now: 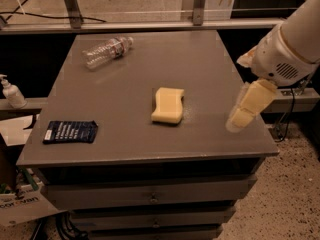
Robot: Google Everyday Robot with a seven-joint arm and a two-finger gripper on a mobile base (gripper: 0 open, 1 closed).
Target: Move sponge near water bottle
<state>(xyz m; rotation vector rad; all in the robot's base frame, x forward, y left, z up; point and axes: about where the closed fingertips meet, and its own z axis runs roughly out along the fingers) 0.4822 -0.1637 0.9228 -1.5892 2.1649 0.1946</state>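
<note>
- One sponge [168,105] lies flat near the middle of the grey surface [210,69]. It is well apart from the water bottle [106,51], which lies on its side toward the far left corner.
- Expect the sponge to be light, soft and springy. It will likely squash under a grip, so take it from above, across its pinched-in waist.
- Your pincer [242,115] hangs over the surface's right edge, to the right of the sponge and clear of it. Whether it is released or clenched you cannot tell.
- Smooth and matte, the surface may let the sponge slide if nudged. A dark blue packet [70,132] lies at the near left.
- Drawers [150,196] sit below, and a pump dispenser [11,92] stands on a ledge to the left.
</note>
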